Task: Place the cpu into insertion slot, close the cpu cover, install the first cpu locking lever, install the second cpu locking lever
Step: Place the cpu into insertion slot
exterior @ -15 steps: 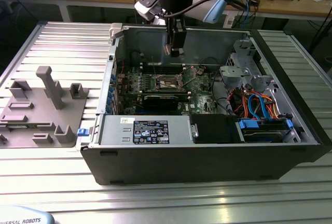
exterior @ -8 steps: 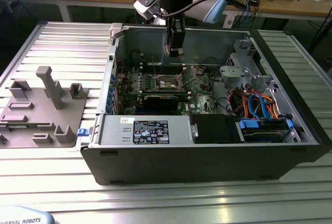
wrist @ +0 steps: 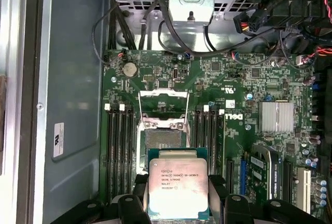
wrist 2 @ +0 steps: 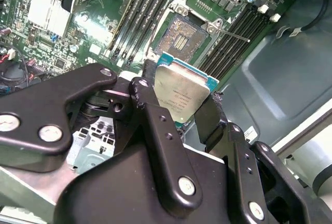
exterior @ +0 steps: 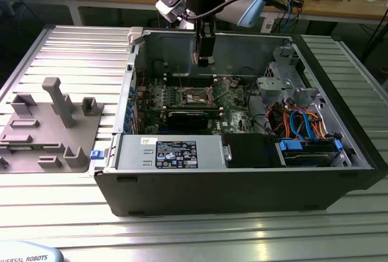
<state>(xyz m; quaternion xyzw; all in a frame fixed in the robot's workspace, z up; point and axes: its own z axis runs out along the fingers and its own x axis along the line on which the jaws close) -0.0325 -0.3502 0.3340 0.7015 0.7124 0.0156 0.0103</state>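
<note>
In the first wrist view, the cpu carries several lines of dark print on its silver-grey top. The green motherboard bears a white printed logo just beside the memory slots. A white sticker with small print sits on the grey chassis wall. In the exterior view, a black label with white text and symbols lies on the power supply housing. Dark lettering marks the pale robot part.

The end effector grips the cpu by two opposite edges, silver top showing. Past it the slot sits bare on the green board, between rows of memory slots.
</note>
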